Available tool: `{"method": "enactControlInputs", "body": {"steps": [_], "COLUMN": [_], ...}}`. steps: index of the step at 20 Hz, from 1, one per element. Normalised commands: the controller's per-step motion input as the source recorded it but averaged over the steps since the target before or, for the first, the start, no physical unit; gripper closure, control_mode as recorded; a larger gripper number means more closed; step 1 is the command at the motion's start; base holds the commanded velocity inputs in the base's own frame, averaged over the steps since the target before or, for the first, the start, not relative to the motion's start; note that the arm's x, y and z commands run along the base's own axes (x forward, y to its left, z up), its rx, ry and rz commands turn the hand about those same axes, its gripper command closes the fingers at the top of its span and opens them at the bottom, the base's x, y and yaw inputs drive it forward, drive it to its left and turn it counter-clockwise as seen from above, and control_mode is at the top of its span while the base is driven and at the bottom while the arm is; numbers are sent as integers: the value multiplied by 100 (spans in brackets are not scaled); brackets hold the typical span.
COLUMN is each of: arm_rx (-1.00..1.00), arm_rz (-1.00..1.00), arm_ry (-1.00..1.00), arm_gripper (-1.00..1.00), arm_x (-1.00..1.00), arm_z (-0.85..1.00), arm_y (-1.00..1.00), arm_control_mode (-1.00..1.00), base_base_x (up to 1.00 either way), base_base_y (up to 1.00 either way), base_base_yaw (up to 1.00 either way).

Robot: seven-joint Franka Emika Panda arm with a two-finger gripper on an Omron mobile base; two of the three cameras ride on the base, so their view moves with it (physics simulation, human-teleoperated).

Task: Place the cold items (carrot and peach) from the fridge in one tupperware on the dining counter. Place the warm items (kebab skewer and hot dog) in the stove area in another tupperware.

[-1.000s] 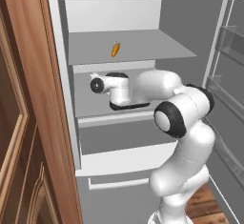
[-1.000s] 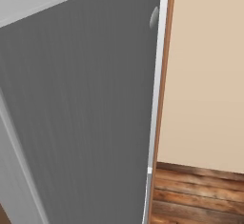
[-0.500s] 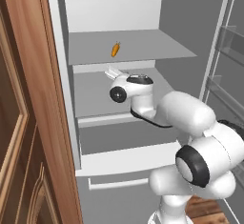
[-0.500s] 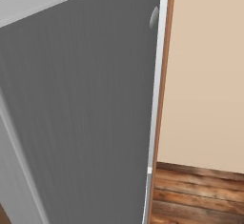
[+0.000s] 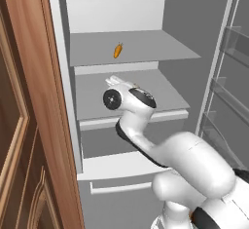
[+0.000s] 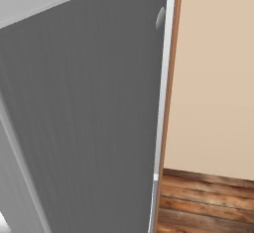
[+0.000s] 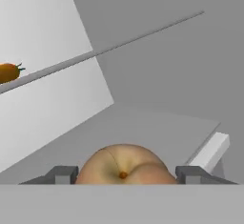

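The open grey-and-white fridge [image 5: 146, 13] is the thing to steer by here. On its upper grey shelf [image 5: 146, 52], around the middle, lies the small orange carrot with a dark green tip [image 5: 117, 50], alone and well apart from the arm. One shelf down, the white arm with dark joints [image 5: 146, 140] reaches in over the middle shelf [image 5: 165, 94], its hand turned toward the rear wall of the fridge. From the camera on the hand, the round, soft orange-pink peach [image 7: 125, 167] is held between the two dark fingers [image 7: 62, 174], its dimple facing the lens; the fingers stand apart, one on each side of the fruit, their pads touching the skin. The carrot [image 7: 8, 71] shows up and to the left in that same view, on the edge of the shelf above. To the right of the fridge, the inside of its swung-open door [image 5: 233, 77] shows its shelves, and the other base camera looks at the flat grey outer face of that door [image 6: 84, 108] with beige wall and wooden floor beyond. The step in hand looks like the peach pick-up, the first of the cold items. The next move calls for keeping the fingers closed on the fruit and drawing it out without striking the shelf above.
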Motion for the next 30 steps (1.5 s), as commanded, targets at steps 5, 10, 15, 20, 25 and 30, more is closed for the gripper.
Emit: {"method": "enactControlInputs", "body": {"steps": [5, 10, 15, 20, 25, 30], "arm_rx": [12, 8, 9, 1, 0, -1], "arm_rz": [-5, -15, -32, -29, -23, -17], "arm_ry": [-14, -22, -9, -12, -13, -10], "arm_gripper": [100, 100, 100, 100, 100, 100], "arm_x": [-100, -81, -4, 0, -4, -17], "arm_z": [-54, -68, -49, -12, -3, -5], "arm_y": [-12, -61, -73, 18, 33, 22], "arm_control_mode": [-100, -100, -100, -100, -100, -100], "base_base_x": [0, 0, 0, 0, 0, 0], "base_base_y": [0, 0, 0, 0, 0, 0], "base_base_yaw": [0, 0, 0, 0, 0, 0]}}
